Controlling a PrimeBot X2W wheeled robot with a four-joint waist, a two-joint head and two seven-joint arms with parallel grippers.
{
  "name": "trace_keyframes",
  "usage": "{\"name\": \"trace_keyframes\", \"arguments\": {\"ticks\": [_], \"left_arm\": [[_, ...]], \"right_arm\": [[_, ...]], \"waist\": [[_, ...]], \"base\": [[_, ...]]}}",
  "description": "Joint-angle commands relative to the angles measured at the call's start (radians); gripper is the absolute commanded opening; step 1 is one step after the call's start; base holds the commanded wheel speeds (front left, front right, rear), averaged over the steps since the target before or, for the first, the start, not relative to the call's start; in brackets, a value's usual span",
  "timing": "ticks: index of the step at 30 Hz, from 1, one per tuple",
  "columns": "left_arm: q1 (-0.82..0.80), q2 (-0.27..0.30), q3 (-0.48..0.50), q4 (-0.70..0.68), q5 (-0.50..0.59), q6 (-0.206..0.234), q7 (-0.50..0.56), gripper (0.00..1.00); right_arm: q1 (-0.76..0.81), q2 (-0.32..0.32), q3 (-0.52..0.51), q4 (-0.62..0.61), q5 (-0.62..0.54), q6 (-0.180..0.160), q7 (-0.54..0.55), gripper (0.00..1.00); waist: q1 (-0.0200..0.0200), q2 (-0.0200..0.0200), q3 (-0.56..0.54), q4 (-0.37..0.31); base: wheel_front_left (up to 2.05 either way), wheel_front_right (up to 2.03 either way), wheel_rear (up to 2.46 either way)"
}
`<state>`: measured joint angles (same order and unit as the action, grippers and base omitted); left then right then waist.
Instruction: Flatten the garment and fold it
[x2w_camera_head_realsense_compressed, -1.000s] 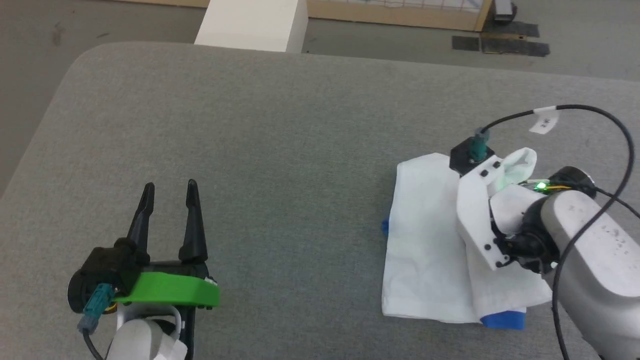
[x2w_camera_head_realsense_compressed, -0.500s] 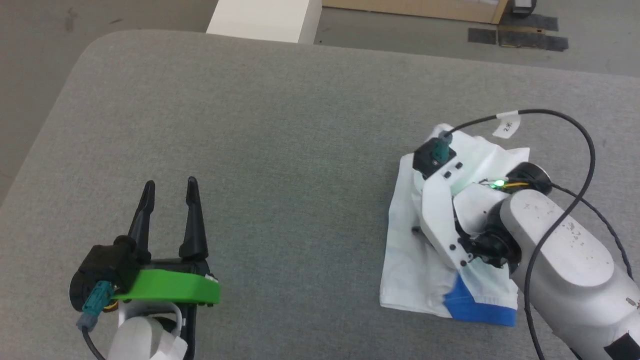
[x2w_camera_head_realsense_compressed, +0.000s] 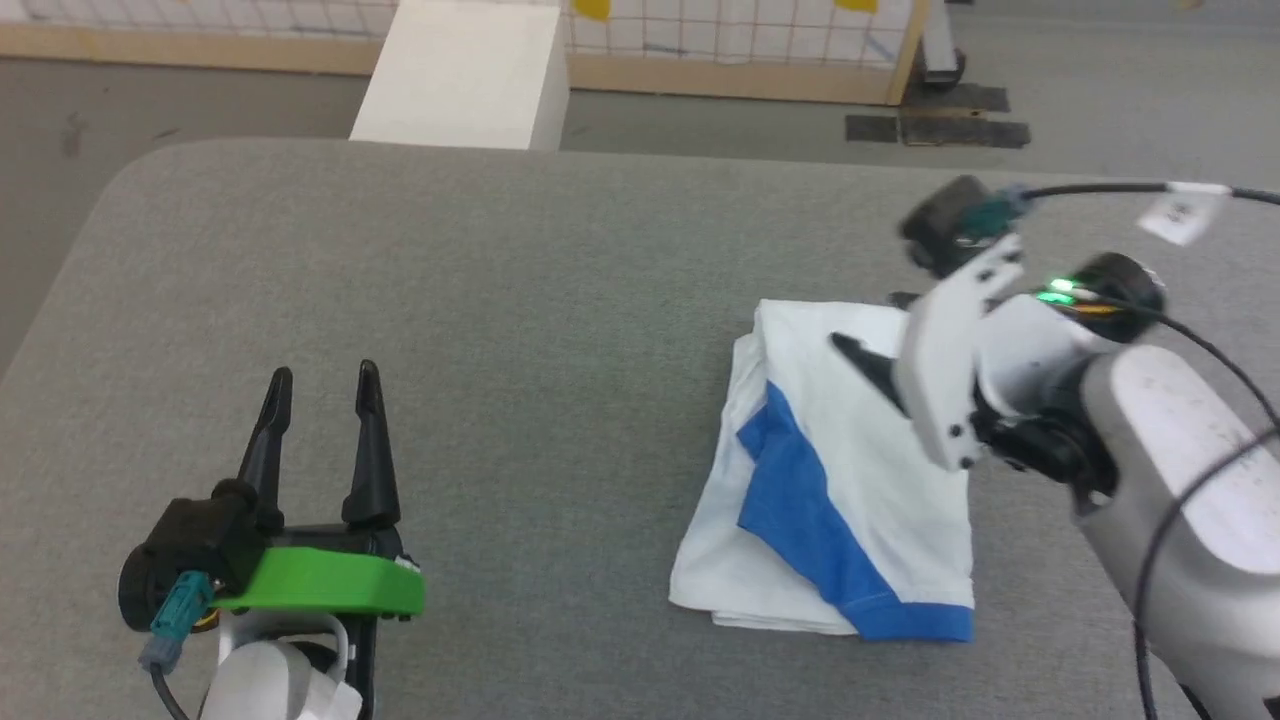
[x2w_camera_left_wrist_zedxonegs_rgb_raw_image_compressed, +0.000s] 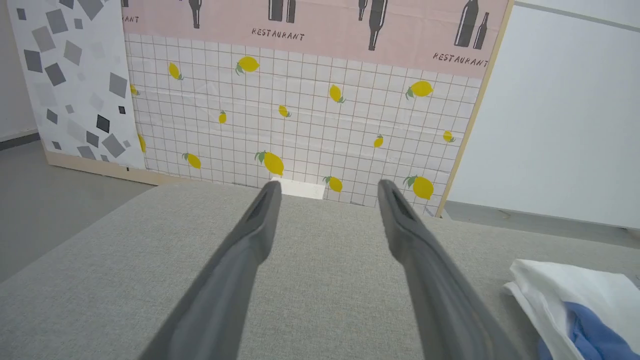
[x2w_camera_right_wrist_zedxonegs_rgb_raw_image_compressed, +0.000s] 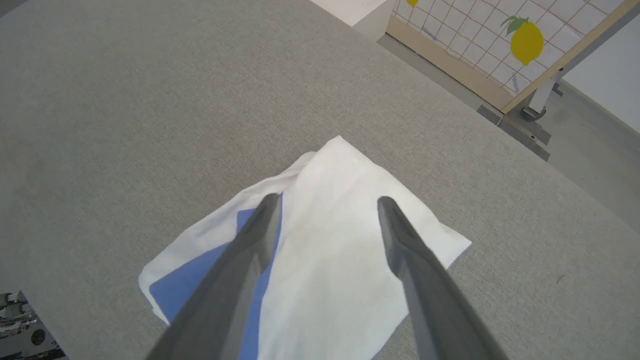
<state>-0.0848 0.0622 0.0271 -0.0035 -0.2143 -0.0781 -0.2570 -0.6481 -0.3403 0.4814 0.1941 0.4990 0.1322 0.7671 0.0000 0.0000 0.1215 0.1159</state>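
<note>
Looks like a staged robot test lab, not a lived-in room. Given away by a freestanding printed backdrop of white tiles and yellow lemons (x2w_camera_left_wrist_zedxonegs_rgb_raw_image_compressed: 310, 125), topped with a pink band lettered RESTAURANT among black bottle shapes (x2w_camera_left_wrist_zedxonegs_rgb_raw_image_compressed: 325, 20) and edged in a pale wooden frame (x2w_camera_left_wrist_zedxonegs_rgb_raw_image_compressed: 475, 110). Flanked by a second board printed with grey squares (x2w_camera_left_wrist_zedxonegs_rgb_raw_image_compressed: 70, 75). Set on a bare grey floor (x2w_camera_head_realsense_compressed: 150, 100) patched with black tape (x2w_camera_head_realsense_compressed: 935, 128), beside a plain white wall (x2w_camera_left_wrist_zedxonegs_rgb_raw_image_compressed: 565, 115). Furnished with a broad round-cornered table covered in grey fabric (x2w_camera_head_realsense_compressed: 500, 300).
</note>
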Motion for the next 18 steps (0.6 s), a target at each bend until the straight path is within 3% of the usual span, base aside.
{"name": "trace_keyframes", "arguments": {"ticks": [1,8,18], "left_arm": [[0.009,0.010,0.003,-0.008,0.016,-0.001,-0.005,1.00],[0.008,0.009,0.005,-0.049,0.050,0.012,-0.005,1.00],[-0.016,-0.001,-0.011,-0.050,0.049,0.006,-0.005,1.00]], "right_arm": [[0.050,0.001,-0.048,0.007,-0.046,-0.002,-0.022,1.00],[0.214,0.089,-0.282,0.008,-0.278,-0.002,-0.079,1.00],[0.311,0.212,-0.360,0.068,-0.403,-0.002,-0.120,1.00]], "waist": [[0.0000,0.0000,-0.021,-0.032],[0.0000,0.0000,0.004,-0.050],[0.0000,0.0000,0.071,-0.022]], "base": [[0.00,0.00,0.00],[0.00,0.00,0.00],[0.00,0.00,0.00]]}}
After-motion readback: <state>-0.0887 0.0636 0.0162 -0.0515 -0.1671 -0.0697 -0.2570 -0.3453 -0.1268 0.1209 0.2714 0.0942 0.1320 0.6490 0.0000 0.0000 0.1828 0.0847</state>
